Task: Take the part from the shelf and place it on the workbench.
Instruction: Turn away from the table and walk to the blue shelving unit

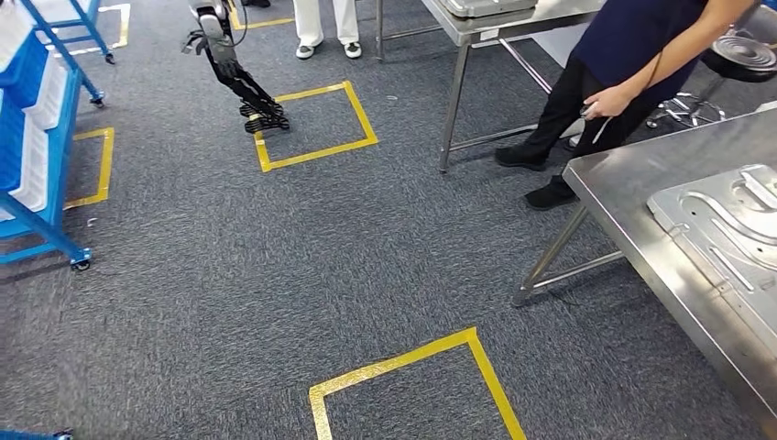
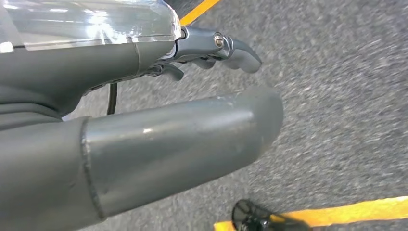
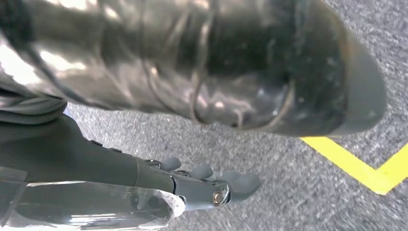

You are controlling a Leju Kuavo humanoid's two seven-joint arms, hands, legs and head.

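Observation:
The blue wheeled shelf (image 1: 41, 174) stands at the left edge of the head view, with blue and white plastic bins in its tiers. At the right edge stands the steel workbench (image 1: 632, 183), and a pressed metal panel (image 1: 724, 229) with raised ribs lies on it. In the left wrist view my left hand (image 2: 183, 137) hangs over the grey carpet, its thumb and fingers (image 2: 231, 48) stretched out and holding nothing. My right hand (image 3: 192, 185) hangs over the carpet too, its fingertips (image 3: 245, 183) apart with nothing in them.
A person in dark clothes (image 1: 623, 64) stands at the workbench's far corner. A second steel table (image 1: 495, 23) is behind, with another person's white trousers (image 1: 325, 23) to its left. Another robot's legs (image 1: 243, 87) stand by a yellow tape square (image 1: 316, 124); a nearer tape square (image 1: 412, 376) marks the carpet.

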